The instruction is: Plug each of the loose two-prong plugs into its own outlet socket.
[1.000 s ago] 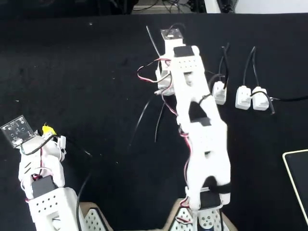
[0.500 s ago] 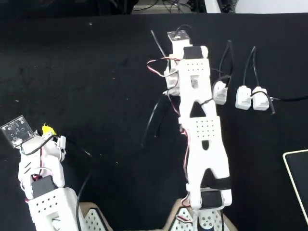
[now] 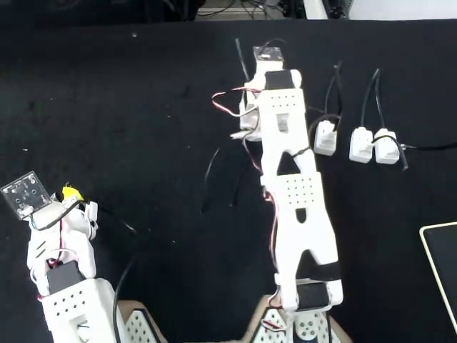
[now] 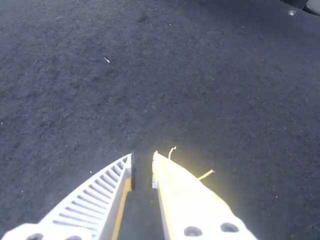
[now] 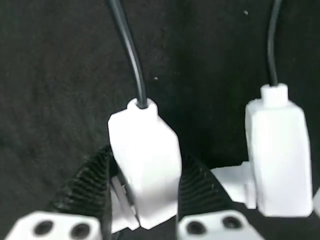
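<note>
At the near left corner of the table (image 3: 128, 107) the left arm (image 3: 61, 264) is seen folded close to its base; the left gripper (image 4: 142, 159) is held low over the black cloth (image 4: 210, 75), its white and yellow fingers set close together with only a narrow gap and nothing between them.

The right arm (image 3: 296, 207) is stretched out from the near edge toward the far side, well apart from the left arm; two thin black leads (image 3: 209, 179) are seen on the cloth just to its left.

At the far end of that arm the right gripper (image 5: 147, 167) is clamped on a white plug (image 5: 145, 145), which is gripped by its sides between the black ribbed fingers; its black cord (image 5: 125, 45) runs away from its far end.

Just beside the plug a second white block (image 5: 277, 155) is seen with its own cord; a white stub on its side is pointed toward the nearer finger, and whether they touch cannot be told.

To the right of the arm's far end three white pieces lie on the cloth: one (image 3: 325, 137) near the arm, two more (image 3: 361, 144) (image 3: 386, 146) touching each other; dark cords run from them toward the far edge; which are plugs and which sockets cannot be told.
</note>
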